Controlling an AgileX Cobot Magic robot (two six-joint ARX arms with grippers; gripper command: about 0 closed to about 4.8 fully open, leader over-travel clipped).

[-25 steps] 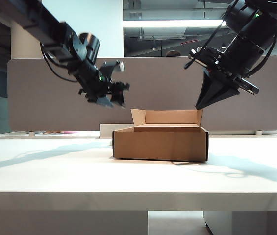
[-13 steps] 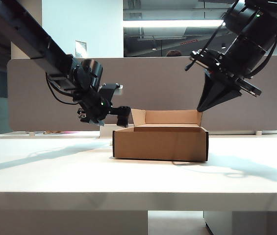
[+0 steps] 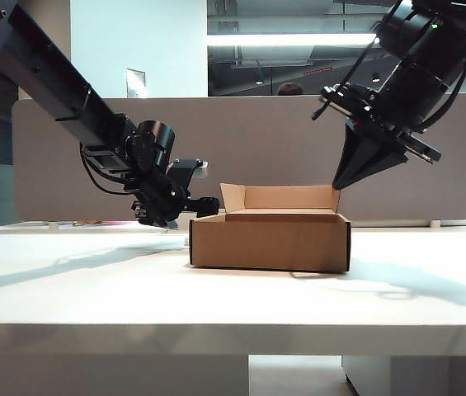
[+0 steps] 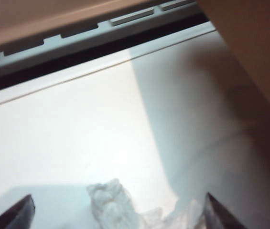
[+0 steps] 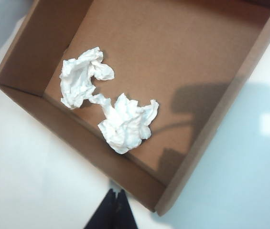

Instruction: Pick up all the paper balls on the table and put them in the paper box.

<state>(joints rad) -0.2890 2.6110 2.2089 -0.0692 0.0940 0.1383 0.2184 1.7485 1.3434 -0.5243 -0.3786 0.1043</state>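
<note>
Two paper balls [image 5: 84, 76] already lay inside the paper box [image 3: 270, 241], beneath the right tool [image 5: 111, 214], its jaws together. One more ball [image 4: 113, 205] sat on the desk [image 4: 68, 138] between the left tool's [image 3: 204, 206] wide-apart tips, beside the box, shapeless, pointing nowhere
</note>
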